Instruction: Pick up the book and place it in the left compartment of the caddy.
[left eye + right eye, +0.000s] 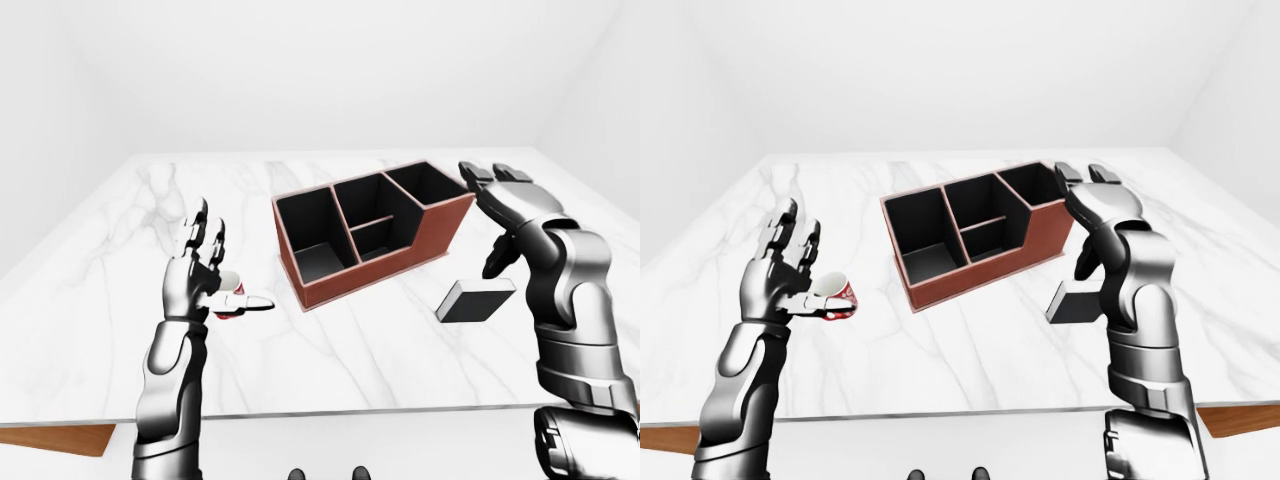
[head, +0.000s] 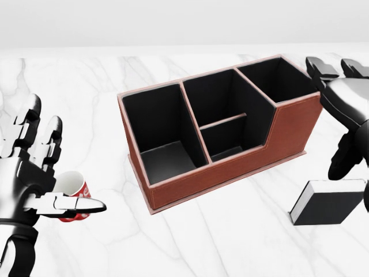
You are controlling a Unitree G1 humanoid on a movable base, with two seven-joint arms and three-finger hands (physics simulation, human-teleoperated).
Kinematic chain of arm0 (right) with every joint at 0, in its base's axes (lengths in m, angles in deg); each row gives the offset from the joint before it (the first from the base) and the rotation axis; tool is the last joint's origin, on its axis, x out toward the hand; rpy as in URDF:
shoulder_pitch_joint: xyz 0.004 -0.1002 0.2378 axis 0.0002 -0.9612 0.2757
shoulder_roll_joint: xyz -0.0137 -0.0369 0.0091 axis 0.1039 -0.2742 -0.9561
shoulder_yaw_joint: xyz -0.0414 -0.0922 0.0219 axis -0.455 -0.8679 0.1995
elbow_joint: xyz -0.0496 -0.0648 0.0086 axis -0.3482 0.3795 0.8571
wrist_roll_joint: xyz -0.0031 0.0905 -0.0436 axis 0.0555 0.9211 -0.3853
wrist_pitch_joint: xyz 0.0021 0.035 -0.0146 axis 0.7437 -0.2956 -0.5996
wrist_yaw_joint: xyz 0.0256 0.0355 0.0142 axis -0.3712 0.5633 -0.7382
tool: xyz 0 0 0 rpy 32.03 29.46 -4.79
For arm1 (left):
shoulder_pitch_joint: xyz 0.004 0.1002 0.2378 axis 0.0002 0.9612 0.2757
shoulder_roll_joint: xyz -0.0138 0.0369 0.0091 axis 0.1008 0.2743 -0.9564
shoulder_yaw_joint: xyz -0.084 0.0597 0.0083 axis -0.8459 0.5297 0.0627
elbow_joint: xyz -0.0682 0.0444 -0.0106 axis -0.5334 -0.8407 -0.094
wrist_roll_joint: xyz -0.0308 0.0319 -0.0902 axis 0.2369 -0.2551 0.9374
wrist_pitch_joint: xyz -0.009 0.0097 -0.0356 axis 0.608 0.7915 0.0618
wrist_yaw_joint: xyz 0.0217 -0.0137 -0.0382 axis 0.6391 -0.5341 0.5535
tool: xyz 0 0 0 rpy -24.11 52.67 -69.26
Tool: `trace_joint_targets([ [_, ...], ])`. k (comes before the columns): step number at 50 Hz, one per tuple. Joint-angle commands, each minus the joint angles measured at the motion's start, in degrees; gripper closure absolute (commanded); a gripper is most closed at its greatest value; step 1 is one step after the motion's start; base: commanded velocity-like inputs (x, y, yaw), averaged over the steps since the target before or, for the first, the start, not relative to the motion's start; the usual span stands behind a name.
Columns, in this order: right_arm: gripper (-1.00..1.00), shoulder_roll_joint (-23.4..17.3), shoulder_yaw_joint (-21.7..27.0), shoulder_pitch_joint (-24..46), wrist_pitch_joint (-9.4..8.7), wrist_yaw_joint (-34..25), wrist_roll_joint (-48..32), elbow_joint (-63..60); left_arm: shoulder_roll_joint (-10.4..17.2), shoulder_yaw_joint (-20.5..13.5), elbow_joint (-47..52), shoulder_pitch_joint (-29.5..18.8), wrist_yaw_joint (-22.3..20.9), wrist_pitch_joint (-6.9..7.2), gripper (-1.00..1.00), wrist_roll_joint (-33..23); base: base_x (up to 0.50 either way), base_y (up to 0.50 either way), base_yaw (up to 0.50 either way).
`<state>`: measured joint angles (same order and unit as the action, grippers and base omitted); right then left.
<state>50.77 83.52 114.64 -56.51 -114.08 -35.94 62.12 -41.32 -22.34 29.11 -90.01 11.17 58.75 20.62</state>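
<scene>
The book (image 2: 328, 205) is a dark block with a white page edge, standing upright on the marble table (image 2: 230, 242) at the head view's lower right. The brown caddy (image 2: 230, 170) stands in the middle with black compartments; its left compartment (image 2: 158, 130) holds nothing. My right hand (image 2: 340, 109) hovers open above the book and beside the caddy's right end, fingers spread, touching neither. At the left my left hand (image 2: 43, 173) is raised and open, well away from the caddy.
A small red-and-white cup (image 2: 74, 193) lies on the table just behind my left hand's thumb. The table's near edge (image 1: 350, 412) runs across the bottom of the left-eye view, with a brown floor corner (image 1: 50, 438) below.
</scene>
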Motion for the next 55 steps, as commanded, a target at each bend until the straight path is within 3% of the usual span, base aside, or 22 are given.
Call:
trace_joint_targets([
  [1,-1.0,-4.03,4.2,0.74,0.0,0.0,-16.23,1.56,0.76,-1.34,1.38,-0.48,-0.41,0.0,-1.0,2.25,0.0,0.0,0.0],
  [12,-1.0,-3.5,6.98,-4.46,0.0,0.0,-17.53,3.43,1.21,-1.93,1.69,-0.61,-0.14,0.0,-1.0,2.97,0.0,0.0,0.0],
  [30,-1.0,-1.02,4.4,-7.55,0.0,0.0,-11.36,13.55,0.98,-1.41,1.17,-0.43,-0.33,0.0,-1.0,1.99,0.0,0.0,0.0],
  [53,-1.0,-1.23,-1.4,1.03,0.0,0.0,-7.47,33.86,0.5,-0.67,1.06,0.09,-0.76,0.0,-1.0,0.77,0.0,0.0,0.0],
  [55,-1.0,-1.3,-1.99,2.26,0.0,2.78,-7.43,36.4,0.48,-0.66,1.13,0.12,-0.81,0.0,-1.0,0.75,0.0,0.0,0.0],
])
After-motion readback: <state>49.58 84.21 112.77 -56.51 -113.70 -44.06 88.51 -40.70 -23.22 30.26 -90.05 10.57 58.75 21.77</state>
